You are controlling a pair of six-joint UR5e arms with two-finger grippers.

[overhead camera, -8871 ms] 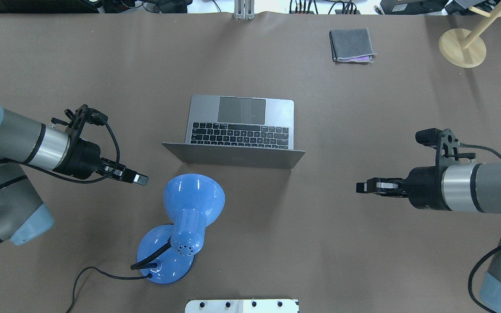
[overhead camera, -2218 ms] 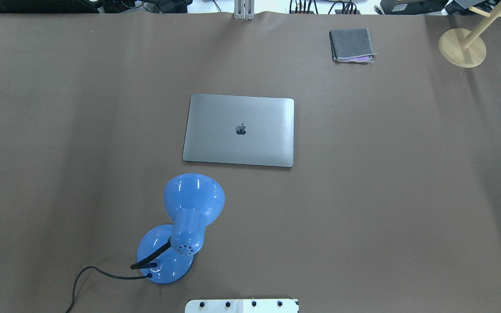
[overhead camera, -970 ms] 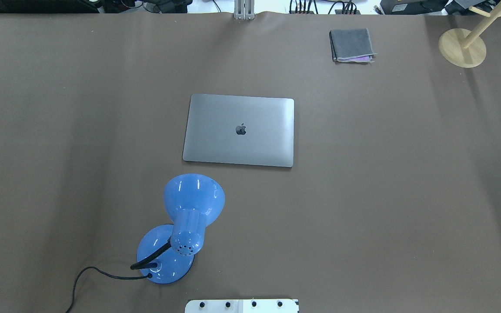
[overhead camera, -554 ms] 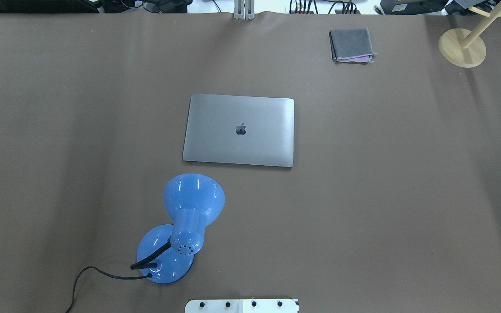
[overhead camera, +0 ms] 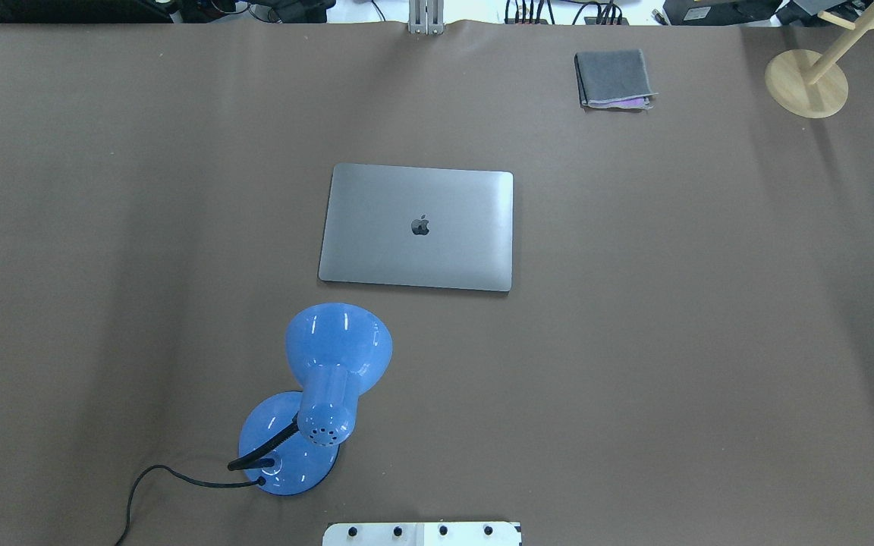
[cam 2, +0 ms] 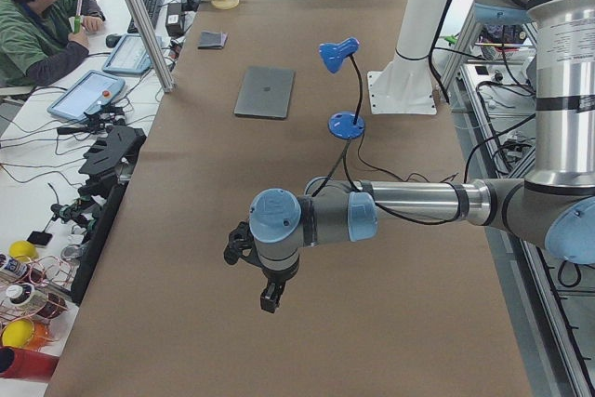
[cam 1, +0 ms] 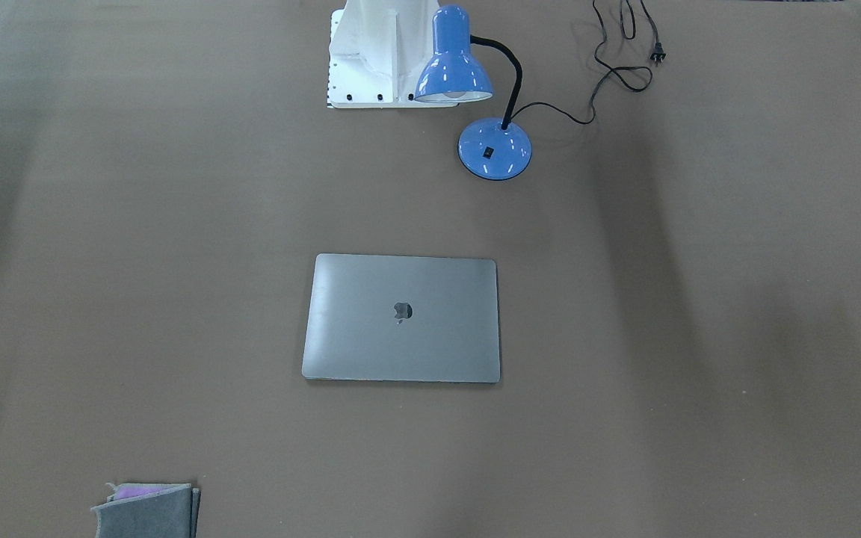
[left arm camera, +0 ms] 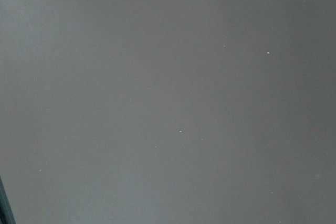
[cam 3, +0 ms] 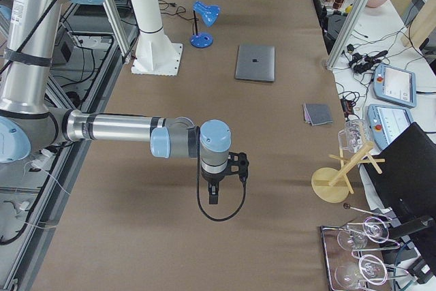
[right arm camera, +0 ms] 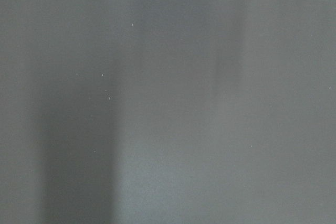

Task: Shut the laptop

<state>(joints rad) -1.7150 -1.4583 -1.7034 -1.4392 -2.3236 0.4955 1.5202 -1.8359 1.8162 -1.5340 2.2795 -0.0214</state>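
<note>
Overhead, front views opposed; both show laptop (overhead camera: pixel 416 227).

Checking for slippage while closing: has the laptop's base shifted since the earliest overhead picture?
No. The laptop keeps its far edge where it was relative to the blue lamp and grey cloth; only its lid has come down flat.

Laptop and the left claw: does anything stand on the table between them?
Nothing visible does. Only bare table lies between the left claw and the closed laptop; the blue lamp stands off to the side.
</note>
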